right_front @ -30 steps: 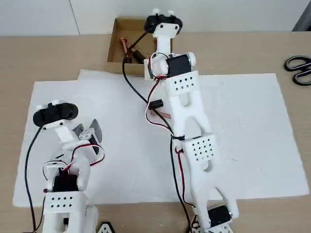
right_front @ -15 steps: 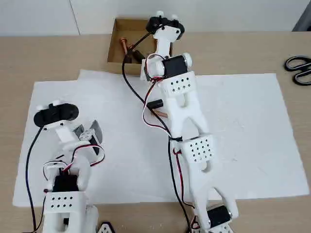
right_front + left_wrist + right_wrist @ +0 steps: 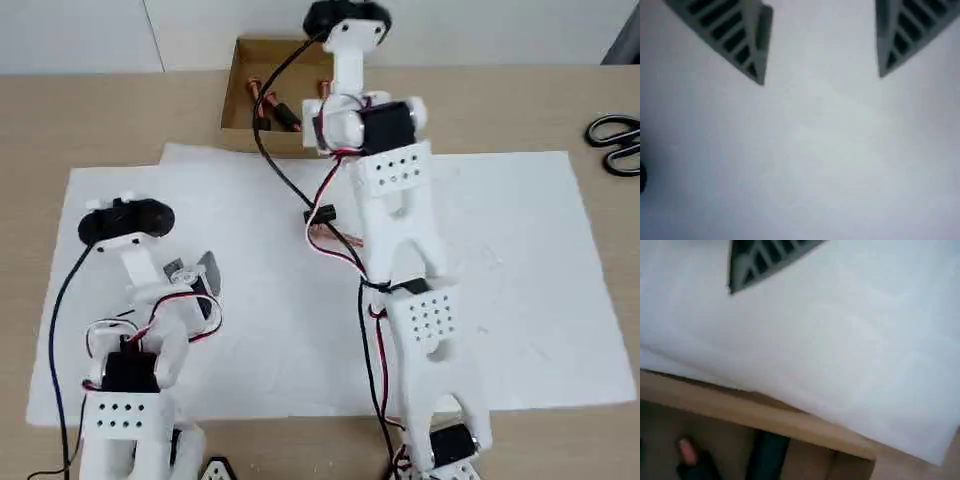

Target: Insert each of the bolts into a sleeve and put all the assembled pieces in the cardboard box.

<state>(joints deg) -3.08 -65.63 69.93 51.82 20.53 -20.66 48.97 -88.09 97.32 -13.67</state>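
The cardboard box (image 3: 238,92) stands at the table's far edge. Copper bolts in dark sleeves (image 3: 272,106) lie inside it. My right arm (image 3: 395,190) stretches up the middle of the white paper (image 3: 510,260), its wrist just right of the box. In the right wrist view one finger (image 3: 765,257) hangs over the paper beside the box wall (image 3: 790,422), with no second finger against its tip and nothing held. A dark sleeve (image 3: 767,457) and a copper bolt end (image 3: 687,450) lie in the box below. My left gripper (image 3: 195,278) is open over bare paper at the near left, its fingers (image 3: 742,40) wide apart.
Black scissors (image 3: 615,140) lie on the wooden table at the far right. Cables (image 3: 285,180) trail from the right arm across the paper. Something reddish (image 3: 322,230) shows under that arm; I cannot tell whether it is wire or a bolt.
My right arm has lifted. My left arm has shifted slightly to the right.
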